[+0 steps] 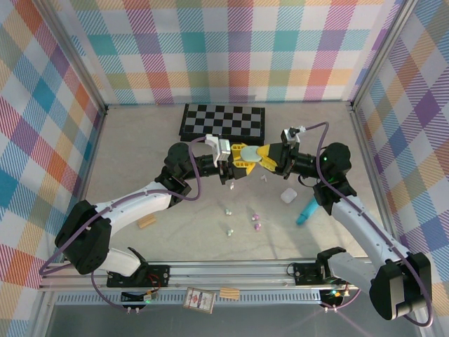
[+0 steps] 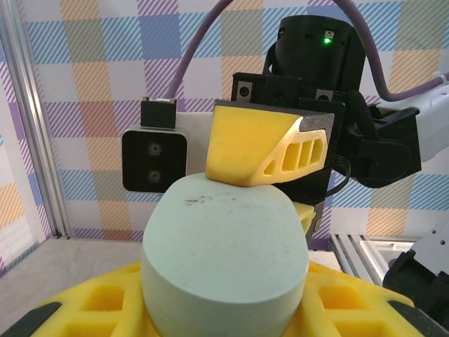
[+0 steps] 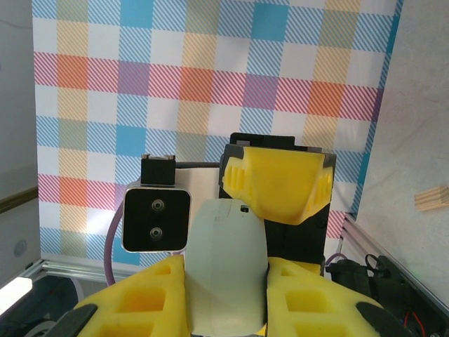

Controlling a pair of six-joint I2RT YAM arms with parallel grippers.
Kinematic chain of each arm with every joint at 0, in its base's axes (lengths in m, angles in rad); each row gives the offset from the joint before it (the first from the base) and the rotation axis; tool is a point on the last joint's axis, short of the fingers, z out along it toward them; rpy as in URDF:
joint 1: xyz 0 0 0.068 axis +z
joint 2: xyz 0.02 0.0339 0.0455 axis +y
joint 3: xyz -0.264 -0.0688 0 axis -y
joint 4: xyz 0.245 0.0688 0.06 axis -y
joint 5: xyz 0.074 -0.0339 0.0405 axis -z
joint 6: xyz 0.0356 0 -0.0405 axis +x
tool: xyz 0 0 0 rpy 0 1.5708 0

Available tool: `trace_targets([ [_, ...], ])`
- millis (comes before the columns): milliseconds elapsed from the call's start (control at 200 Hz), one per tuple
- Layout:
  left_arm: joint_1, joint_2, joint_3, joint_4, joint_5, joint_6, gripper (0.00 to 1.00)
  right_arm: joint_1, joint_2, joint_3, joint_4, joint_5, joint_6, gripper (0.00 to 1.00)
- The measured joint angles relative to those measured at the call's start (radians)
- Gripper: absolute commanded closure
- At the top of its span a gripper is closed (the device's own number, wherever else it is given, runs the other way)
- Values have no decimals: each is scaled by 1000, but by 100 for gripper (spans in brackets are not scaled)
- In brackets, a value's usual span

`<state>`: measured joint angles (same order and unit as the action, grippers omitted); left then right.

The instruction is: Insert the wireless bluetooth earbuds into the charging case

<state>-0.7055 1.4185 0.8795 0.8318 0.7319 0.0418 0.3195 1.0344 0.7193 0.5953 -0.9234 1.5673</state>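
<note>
Meeting above mid-table [image 1: 182, 239], both arms share one pale green case [image 1: 250, 161], held clear of the surface

Left gripper [image 1: 240, 158]: yellow fingers [image 2: 84, 305] flank the case on both sides, pressed against its wide body. Pinching it, as far as the wrist view shows

Right gripper [image 1: 266, 154]: fingers [image 3: 140, 302] closed on the case's narrow sides, touching left and right. Firm pinch

Grippers sit turned a quarter to each other, so each wrist view has the other's finger lying on top of the case's far end. Case lid looks closed

Earbuds [image 1: 256, 219]: loose on the table, near side of the grippers, scattered in a small cluster. Some pale, a pair pink-purple. None touching either gripper or the held case

White case [image 1: 287, 196] on the table right of the cluster, teal stick [image 1: 306, 210] just beside it. Tan block [image 1: 146, 222] well left, near the left arm. Checkerboard [image 1: 223, 121] at the back wall
</note>
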Motion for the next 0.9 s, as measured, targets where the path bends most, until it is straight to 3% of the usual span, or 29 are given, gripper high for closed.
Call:
trace_targets([
  [205, 0, 0, 0, -22, 1, 4, 65, 0, -19, 22, -121, 14, -81, 35],
  [340, 0, -16, 0, -79, 6, 11, 65, 0, -65, 105, -372, 72, -272, 23],
  [515, 8, -78, 0, -204, 44, 37, 66, 0, -112, 335, -800, 193, -745, 10],
  [600, 18, -106, 0, -276, 74, 56, 66, 0, -111, 438, -962, 214, -1022, 10],
  [700, 29, -121, 2, -341, 109, 68, 66, 9, -109, 502, -1101, 228, -1337, 9],
  [900, 50, -126, 2, -403, 145, 79, 66, 76, -71, 570, -1242, 283, -1790, 8],
])
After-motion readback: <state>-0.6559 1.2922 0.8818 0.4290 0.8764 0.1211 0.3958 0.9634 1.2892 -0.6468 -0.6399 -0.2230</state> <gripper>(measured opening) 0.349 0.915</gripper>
